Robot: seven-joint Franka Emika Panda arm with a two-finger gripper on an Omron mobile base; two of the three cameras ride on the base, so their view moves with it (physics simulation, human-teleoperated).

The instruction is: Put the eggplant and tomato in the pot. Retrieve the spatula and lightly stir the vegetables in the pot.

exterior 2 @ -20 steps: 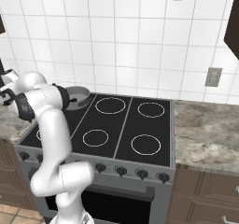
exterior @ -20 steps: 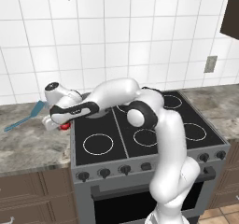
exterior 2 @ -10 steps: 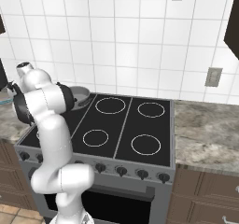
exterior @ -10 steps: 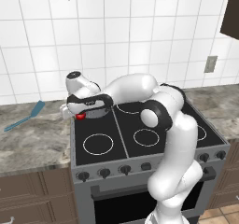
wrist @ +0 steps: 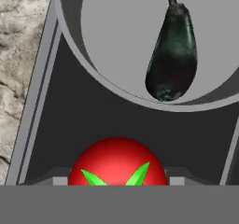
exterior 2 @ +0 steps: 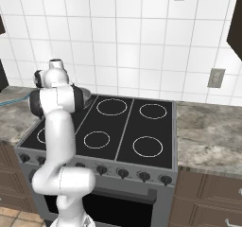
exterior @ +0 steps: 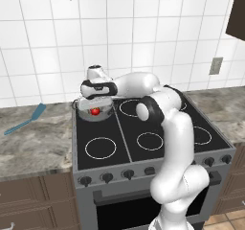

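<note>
Gripping the tomato [wrist: 117, 161], the pincer [exterior: 95, 110] hangs at the pot's [wrist: 74, 27] near rim; the eggplant [wrist: 171, 50] lies inside, just ahead.

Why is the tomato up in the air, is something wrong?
Nothing looks wrong. The hand is carrying the tomato toward the pot, where the eggplant already lies. The spatula rests flat on the counter left of the stove. Nothing is spilled or broken.
</note>
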